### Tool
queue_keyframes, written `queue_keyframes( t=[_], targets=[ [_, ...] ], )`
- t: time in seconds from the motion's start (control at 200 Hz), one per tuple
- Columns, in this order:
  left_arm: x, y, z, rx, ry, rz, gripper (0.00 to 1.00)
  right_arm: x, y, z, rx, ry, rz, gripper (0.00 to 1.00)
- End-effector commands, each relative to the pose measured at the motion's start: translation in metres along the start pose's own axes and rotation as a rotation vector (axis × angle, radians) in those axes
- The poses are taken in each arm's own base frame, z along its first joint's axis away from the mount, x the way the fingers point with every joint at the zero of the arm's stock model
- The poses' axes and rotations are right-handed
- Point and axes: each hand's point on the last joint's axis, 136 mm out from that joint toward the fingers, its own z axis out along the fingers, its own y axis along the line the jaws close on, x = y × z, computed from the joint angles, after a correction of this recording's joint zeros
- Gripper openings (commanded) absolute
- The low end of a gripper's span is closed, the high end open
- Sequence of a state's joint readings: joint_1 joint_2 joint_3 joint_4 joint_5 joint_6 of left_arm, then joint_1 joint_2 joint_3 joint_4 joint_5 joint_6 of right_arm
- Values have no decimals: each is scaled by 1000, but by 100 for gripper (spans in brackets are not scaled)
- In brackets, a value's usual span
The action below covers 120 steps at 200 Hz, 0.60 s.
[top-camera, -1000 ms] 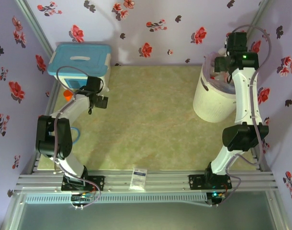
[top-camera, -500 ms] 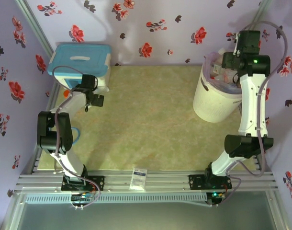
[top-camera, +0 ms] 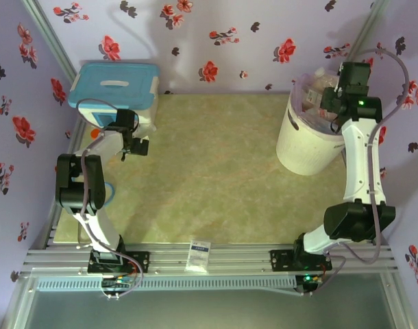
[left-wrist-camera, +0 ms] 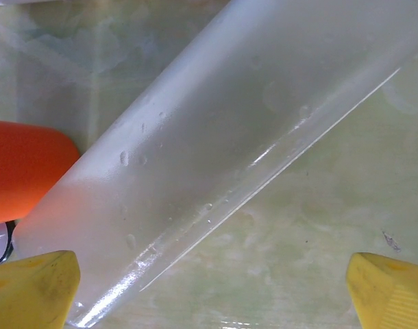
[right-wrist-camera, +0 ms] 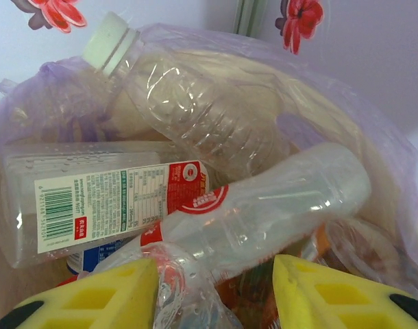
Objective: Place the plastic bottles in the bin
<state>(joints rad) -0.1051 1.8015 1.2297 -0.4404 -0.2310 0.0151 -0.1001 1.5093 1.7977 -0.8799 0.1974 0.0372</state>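
The bin [top-camera: 301, 147], tall, round and white with a pale liner [right-wrist-camera: 373, 137], stands at the back right. Several plastic bottles [top-camera: 315, 89] lie heaped inside it. The right wrist view looks down on a clear one with a white cap [right-wrist-camera: 195, 103], a red-labelled one [right-wrist-camera: 264, 205] and one with a printed label [right-wrist-camera: 92, 199]. My right gripper [top-camera: 330, 103] [right-wrist-camera: 216, 295] hovers over the heap, its yellow fingers apart and gripping nothing. My left gripper [top-camera: 142, 147] [left-wrist-camera: 216, 295] is wide open, low over the table beside the blue-lidded box.
A white box with a light-blue lid [top-camera: 113, 86] stands at the back left; a clear plastic bottle crosses the left wrist view. A small orange cylinder [top-camera: 96, 136] [left-wrist-camera: 24, 164] lies beside it. A white packet [top-camera: 199, 255] rests on the front rail. Flowered walls surround the table.
My right arm has turned slightly above the bin, and its fingers have drawn closer together. My left gripper has sunk slightly toward the table.
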Motion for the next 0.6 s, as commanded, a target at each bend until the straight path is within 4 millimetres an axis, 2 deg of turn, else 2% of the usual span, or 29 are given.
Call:
queue_keyframes(
  t=[0.0,0.06,0.25,0.45,0.595],
  targets=[
    [2,-2,5,23,20,9,100,5,-3,-7,0,34,14,48],
    [3,-3,6,24,24,12,100,-7,-2,-14,-11,9,17,51],
    [1,-3,3,31,12,9,100,-37,7,-44,-91,-74,40,67],
    [-4,-1,3,22,4,28,100,-37,30,-66,-252,-102,69,70],
    [-11,4,8,-6,3,56,100,-37,36,-79,-302,-124,74,70]
  ],
)
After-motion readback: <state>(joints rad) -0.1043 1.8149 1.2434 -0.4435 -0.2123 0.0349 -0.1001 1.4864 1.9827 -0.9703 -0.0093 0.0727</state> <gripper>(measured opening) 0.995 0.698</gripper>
